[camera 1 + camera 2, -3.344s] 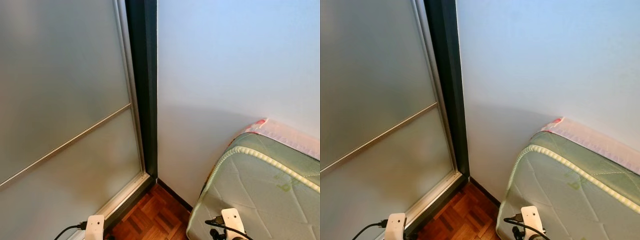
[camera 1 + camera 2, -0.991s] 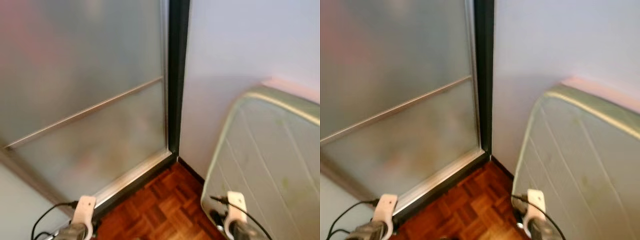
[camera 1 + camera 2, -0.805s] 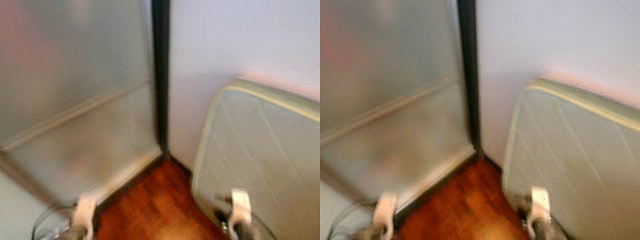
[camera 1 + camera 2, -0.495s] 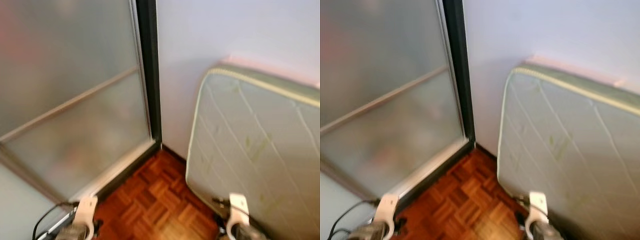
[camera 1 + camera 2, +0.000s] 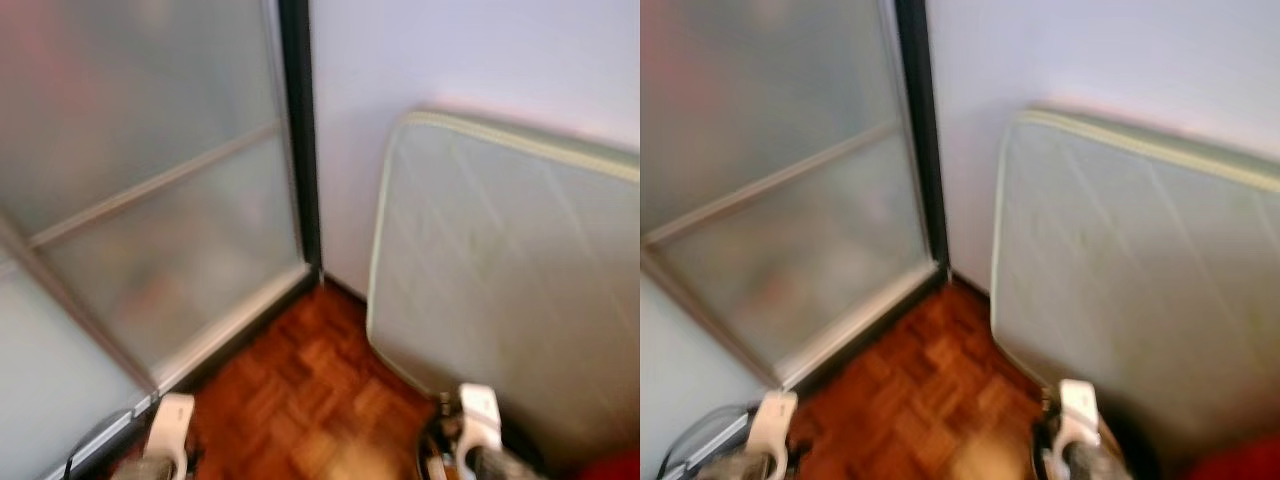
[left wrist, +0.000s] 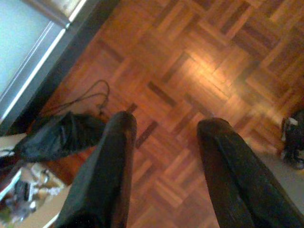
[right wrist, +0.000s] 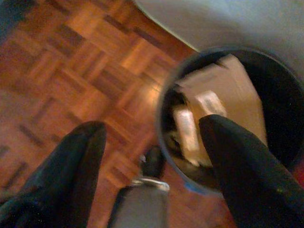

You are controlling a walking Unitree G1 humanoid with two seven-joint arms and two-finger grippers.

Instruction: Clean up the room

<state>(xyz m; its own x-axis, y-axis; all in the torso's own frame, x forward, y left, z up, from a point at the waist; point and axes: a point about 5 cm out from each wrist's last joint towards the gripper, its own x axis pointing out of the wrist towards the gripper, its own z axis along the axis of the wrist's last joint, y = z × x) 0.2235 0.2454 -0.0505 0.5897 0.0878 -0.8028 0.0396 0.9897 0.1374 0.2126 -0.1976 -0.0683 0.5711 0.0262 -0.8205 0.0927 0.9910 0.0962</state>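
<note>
Right gripper (image 7: pixel 152 137) hung wide open with nothing in it, over a dark round bin (image 7: pixel 280 118) holding cardboard (image 7: pixel 232 90) and paper scraps, mid-right of that wrist frame. Left gripper (image 6: pixel 164 137) was open and empty too, above the parquet floor (image 6: pixel 199 61), with a black bag (image 6: pixel 57 135) and thin cable (image 6: pixel 90 97) at the left edge. In the eye views, a green mattress (image 5: pixel 500 270) leaned on the wall at right and a frosted door (image 5: pixel 150 170) filled the left.

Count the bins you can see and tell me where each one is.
1. A dark round bin stands on the wood floor beside the mattress, under the right gripper, with cardboard inside. Others may be hidden.
</note>
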